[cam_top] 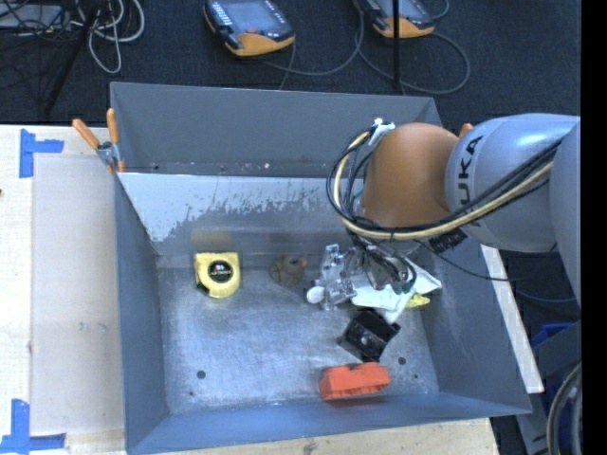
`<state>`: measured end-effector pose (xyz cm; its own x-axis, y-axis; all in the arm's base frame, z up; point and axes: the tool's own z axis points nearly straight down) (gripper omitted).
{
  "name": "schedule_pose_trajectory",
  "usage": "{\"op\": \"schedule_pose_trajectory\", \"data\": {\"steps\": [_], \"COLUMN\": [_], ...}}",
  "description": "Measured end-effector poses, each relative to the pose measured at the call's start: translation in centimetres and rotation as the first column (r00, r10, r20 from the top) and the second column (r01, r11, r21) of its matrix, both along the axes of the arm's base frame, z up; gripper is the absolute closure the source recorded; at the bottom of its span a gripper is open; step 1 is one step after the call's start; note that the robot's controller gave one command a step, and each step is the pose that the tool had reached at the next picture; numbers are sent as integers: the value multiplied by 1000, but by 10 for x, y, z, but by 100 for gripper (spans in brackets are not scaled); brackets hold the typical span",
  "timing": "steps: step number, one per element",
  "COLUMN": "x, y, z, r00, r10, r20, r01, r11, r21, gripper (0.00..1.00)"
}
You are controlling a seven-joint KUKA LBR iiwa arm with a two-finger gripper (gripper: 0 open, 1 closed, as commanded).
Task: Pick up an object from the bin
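The gripper is being held low over the floor of the grey metal bin, right of its middle, beneath the arm's orange wrist cover. Whether it is wide or narrow cannot be told. It is being flanked by a white crumpled object just to its right and a small dark roundish piece just to its left. A black blocky item is being seen nearer the front wall, an orange-red block in front of it, and a yellow tape measure well apart at left.
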<state>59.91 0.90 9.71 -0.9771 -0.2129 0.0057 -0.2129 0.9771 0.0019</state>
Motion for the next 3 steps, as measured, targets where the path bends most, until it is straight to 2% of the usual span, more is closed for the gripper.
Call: {"op": "schedule_pose_trajectory", "data": {"steps": [2, 3], "x": [2, 2], "y": [0, 0], "z": [34, 41], "r00": [1000, 1000], "r10": [-1, -1], "r20": [9, 9], "r01": [1, 1], "r11": [1000, 1000], "r21": [0, 0], "gripper": [100, 100]}}
